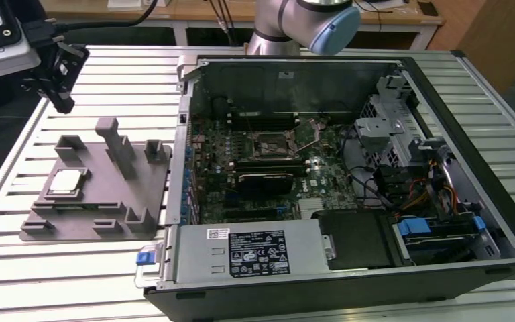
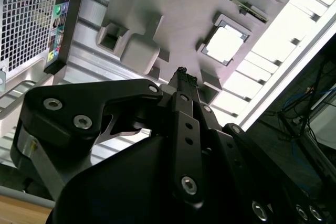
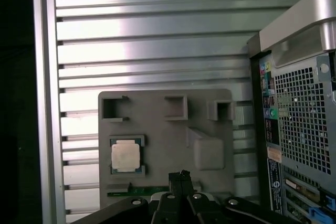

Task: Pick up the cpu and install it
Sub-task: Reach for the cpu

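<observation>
The gripper point(image 1: 64, 102) hung well above the grey fixture point(image 1: 105, 218), off to one side of its square pocket, with the fingertips point(image 3: 181, 174) pressed together on nothing. The cpu point(image 1: 67, 182) lay flat in that pocket, on the half of the fixture away from the open computer case point(image 1: 347, 74) just beside it. The step in hand looked like the reach for the chip. To go well, it likely called for centring over the pocket, squaring the fingers to the chip's edges, parting them just enough to clear the pale rim, and descending straight, as the pocket's low walls seemed to leave little room.
</observation>
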### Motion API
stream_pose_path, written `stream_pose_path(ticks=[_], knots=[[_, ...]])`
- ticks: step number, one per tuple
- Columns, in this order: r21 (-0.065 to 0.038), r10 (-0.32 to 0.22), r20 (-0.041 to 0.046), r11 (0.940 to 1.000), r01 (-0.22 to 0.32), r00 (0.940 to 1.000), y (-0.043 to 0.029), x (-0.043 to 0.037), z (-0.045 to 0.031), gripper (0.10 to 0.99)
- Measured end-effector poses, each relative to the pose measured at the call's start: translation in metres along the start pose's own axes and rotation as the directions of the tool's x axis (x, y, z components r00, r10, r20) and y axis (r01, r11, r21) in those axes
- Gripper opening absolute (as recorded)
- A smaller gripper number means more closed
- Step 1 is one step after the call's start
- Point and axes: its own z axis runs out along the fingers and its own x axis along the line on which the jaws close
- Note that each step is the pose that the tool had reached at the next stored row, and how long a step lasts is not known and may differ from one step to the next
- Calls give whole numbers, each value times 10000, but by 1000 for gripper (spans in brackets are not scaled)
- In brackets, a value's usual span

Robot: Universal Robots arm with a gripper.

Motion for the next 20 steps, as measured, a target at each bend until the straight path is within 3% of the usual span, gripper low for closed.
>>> stream_pose_path(ticks=[20], knots=[[0, 0, -1, 10000, 0, 10000, -37, 86, 115, 106]])
